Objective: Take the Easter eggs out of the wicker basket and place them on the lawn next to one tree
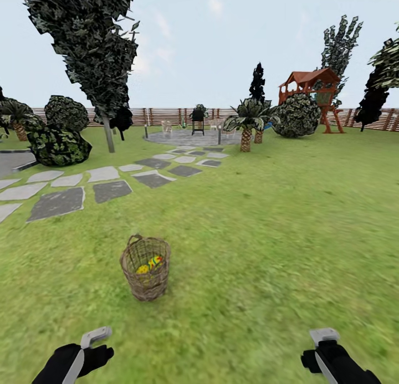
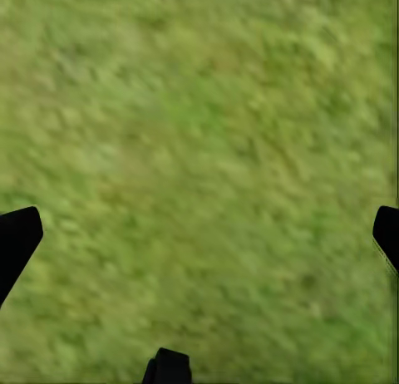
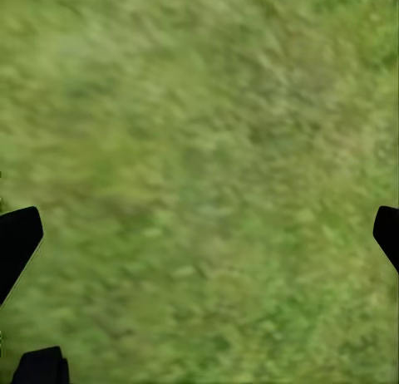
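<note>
A round, bucket-shaped basket of light brown woven wicker (image 1: 146, 275) is seen standing upright on the mottled green lawn (image 1: 277, 234), ahead of the robot and slightly towards its left side. Inside the basket, bright yellow Easter eggs with red and blue markings (image 1: 149, 264) are visible through the open top; how many are there cannot be told. The left gripper (image 1: 95, 336) is held low near the bottom edge of the head view, well apart from the basket, and the right gripper (image 1: 323, 336) is held low on the opposite side. In the left wrist view, black fingertips (image 2: 17, 238) are seen at opposite edges of the picture, set wide apart over bare grass (image 2: 199, 151), with nothing between them. In the right wrist view, the fingertips (image 3: 17, 238) are likewise spread wide over grass (image 3: 199, 151) and nothing is held. Beyond the basket, grey stepping stones (image 1: 58, 201) are laid in a path towards a paved circle. A tall slim-trunked dark tree (image 1: 94, 46) stands to the left of the path, short palms (image 1: 246, 121) stand farther back, and a red-roofed wooden playhouse (image 1: 310, 90) is set before a brown slatted fence (image 1: 160, 116).
</note>
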`<state>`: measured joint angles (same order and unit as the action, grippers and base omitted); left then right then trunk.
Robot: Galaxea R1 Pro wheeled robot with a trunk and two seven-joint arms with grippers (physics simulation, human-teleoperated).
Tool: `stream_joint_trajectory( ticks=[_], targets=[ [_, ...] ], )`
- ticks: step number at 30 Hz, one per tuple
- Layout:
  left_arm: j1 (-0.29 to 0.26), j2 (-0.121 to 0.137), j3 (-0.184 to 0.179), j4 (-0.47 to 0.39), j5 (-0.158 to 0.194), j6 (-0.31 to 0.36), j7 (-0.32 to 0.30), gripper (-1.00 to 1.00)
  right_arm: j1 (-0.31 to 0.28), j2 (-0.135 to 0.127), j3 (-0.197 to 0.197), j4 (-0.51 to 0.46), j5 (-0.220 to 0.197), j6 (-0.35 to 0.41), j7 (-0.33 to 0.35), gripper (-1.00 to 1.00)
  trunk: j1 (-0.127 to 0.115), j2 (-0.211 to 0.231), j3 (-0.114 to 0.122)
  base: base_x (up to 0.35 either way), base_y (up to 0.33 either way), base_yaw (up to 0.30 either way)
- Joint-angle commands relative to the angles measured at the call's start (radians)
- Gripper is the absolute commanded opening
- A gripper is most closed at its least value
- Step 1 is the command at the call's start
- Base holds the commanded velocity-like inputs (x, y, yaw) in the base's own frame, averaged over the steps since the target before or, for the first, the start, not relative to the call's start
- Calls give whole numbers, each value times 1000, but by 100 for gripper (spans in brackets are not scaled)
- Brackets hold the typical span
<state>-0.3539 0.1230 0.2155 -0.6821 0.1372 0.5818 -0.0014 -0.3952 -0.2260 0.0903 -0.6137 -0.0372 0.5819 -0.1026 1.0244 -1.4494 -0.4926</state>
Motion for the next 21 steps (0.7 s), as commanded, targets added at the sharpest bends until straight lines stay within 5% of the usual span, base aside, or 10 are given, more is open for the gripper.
stream_joint_trajectory(
  ticks=[1, 21],
  targets=[
    [0, 0, 2, -2, 7, 6, 0, 100, -1, -1, 8, -1, -4, 6, -6, 100, 1, -1, -1, 329, 0, 0],
    [0, 0, 4, -2, 7, 6, 0, 100, -1, 5, 6, -1, -6, 5, -6, 100, 1, -1, -1, 329, 0, 75]
  ],
)
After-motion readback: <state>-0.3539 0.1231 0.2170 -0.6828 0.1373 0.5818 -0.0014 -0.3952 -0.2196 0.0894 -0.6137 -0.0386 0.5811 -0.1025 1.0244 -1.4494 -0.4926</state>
